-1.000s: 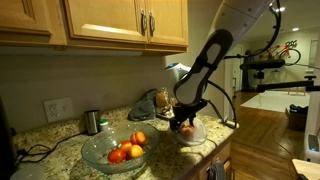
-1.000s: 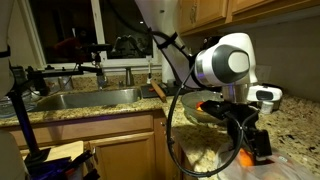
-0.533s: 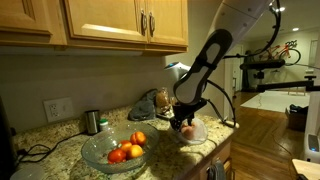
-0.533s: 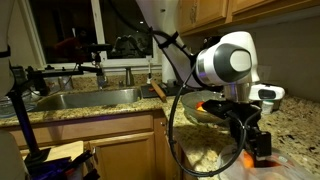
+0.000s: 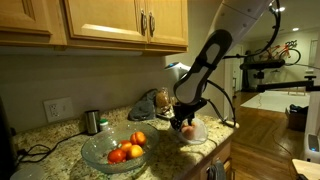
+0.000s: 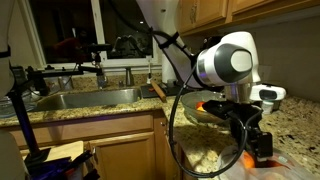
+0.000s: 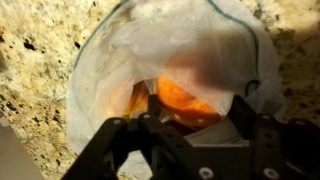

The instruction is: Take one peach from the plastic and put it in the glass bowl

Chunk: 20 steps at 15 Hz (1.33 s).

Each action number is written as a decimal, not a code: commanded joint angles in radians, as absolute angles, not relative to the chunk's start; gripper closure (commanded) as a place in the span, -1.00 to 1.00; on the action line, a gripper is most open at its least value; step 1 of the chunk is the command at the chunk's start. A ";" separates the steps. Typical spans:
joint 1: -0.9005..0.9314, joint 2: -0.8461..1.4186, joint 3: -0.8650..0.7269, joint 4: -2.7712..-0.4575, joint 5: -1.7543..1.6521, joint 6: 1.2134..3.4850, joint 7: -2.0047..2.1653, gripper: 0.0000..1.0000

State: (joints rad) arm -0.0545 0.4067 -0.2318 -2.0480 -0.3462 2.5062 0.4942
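Exterior view: fingers (image 5: 181, 124) are down in the bag (image 5: 197, 133) on the counter (image 5: 60, 135), at 3 o'clock of the bowl (image 5: 100, 152). A peach (image 5: 186, 130) sits between them.
Exterior view: fingers (image 6: 262, 147) are low over the bag, with the peach at 7 o'clock.
Wrist view: fingers (image 7: 112, 142) straddle the peach (image 7: 185, 100) inside the bag (image 7: 120, 60).

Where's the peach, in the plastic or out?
In. Wrist view shows the peach lying inside the plastic, its mouth open, at the gripper.

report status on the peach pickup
Jaws astride peach inside bag, grip unconfirmed. Peach not lifted. Bag film crowding it. Bowl alongside.
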 commanded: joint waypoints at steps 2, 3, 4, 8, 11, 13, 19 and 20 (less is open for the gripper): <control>-0.038 0.414 -0.263 -2.043 -0.350 2.533 0.494 0.18; -0.037 0.414 -0.263 -2.042 -0.350 2.533 0.495 0.20; -0.037 0.414 -0.264 -2.041 -0.351 2.531 0.495 0.23; -0.033 0.409 -0.268 -2.041 -0.357 2.531 0.500 0.23; -0.022 0.399 -0.276 -2.048 -0.376 2.533 0.515 0.23; -0.009 0.381 -0.287 -2.060 -0.402 2.543 0.530 0.23; 0.050 0.344 -0.335 -2.079 -0.512 2.578 0.606 0.23; 0.057 0.342 -0.339 -2.079 -0.527 2.577 0.621 0.23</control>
